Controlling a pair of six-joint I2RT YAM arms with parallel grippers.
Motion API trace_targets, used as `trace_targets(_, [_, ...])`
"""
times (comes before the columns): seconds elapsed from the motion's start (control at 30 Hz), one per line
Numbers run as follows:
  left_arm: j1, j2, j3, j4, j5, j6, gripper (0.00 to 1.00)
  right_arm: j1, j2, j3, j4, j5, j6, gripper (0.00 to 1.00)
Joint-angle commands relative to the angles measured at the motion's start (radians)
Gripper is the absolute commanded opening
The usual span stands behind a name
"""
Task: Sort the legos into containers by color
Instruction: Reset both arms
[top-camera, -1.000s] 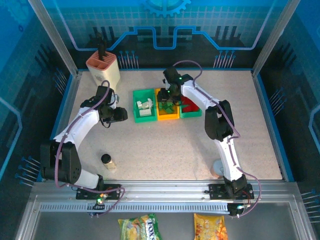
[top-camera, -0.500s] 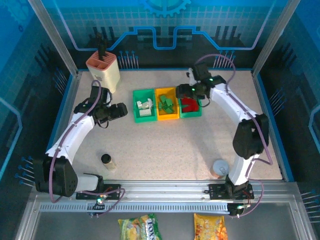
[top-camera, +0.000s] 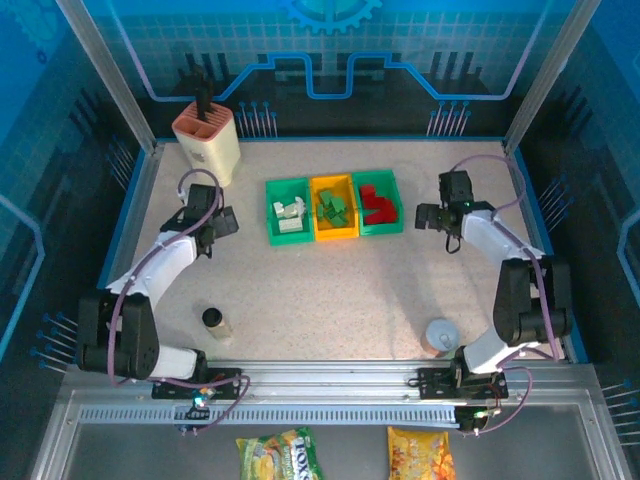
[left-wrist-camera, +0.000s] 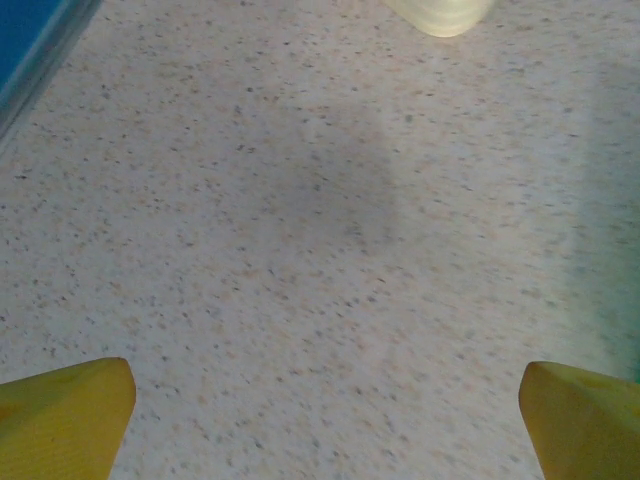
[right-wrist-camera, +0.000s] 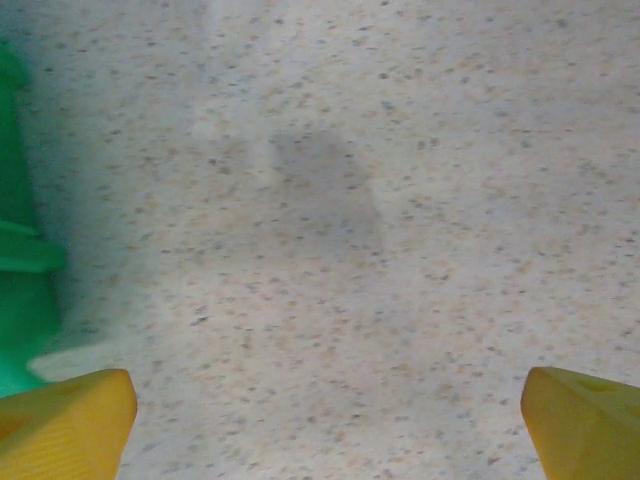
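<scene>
Speckled beige tabletop (top-camera: 330, 290) fills mid-frame, with a blue rim around it. The back wall (top-camera: 330, 60) across the top is a blue panel with grid, gear and circuit-line graphics, and slanted aluminium posts (top-camera: 105, 75) stand at upper left and upper right. An aluminium rail (top-camera: 330, 385) runs along the bottom with two snack packets (top-camera: 278, 455) below it; light is even, shadows soft.

2 white arms (top-camera: 160, 262) with black joints, purple cables (top-camera: 118, 305), yellow fingertips (left-wrist-camera: 65, 415).
</scene>
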Motion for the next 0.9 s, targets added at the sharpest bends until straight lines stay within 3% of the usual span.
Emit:
trace_targets(0.0, [0.006, 0.018, -0.079, 0.248, -0.060, 0.155, 0.99, -0.019, -0.051, -0.121, 0.286, 0.062, -0.084, 1.00])
trace_targets(0.2, [0.006, 0.021, -0.308, 0.738, 0.104, 0.319, 0.99, -0.014, -0.050, -0.348, 0.723, -0.040, -0.148, 1.00])
trace_targets(0.33, [0.012, 0.065, -0.413, 1.006, 0.231, 0.332, 0.99, 0.016, -0.049, -0.428, 0.894, -0.072, -0.217, 1.00])
trace_targets(0.43, [0.017, 0.116, -0.436, 1.093, 0.255, 0.336, 0.99, 0.034, -0.050, -0.481, 0.987, -0.087, -0.245, 1.00])
trace_targets(0.57, [0.052, 0.119, -0.471, 1.143, 0.378, 0.331, 0.99, 0.032, -0.054, -0.523, 1.064, -0.124, -0.259, 1.00])
trace_targets(0.63, [0.058, 0.166, -0.509, 1.270, 0.398, 0.339, 0.99, 0.026, -0.057, -0.552, 1.108, -0.156, -0.260, 1.00])
trace_targets(0.73, [0.058, 0.157, -0.500, 1.240, 0.407, 0.339, 0.99, 0.029, -0.007, -0.621, 1.291, -0.192, -0.285, 1.00])
trace_targets(0.87, [0.058, 0.154, -0.490, 1.210, 0.372, 0.327, 0.99, 0.001, -0.021, -0.588, 1.202, -0.228, -0.259, 1.00])
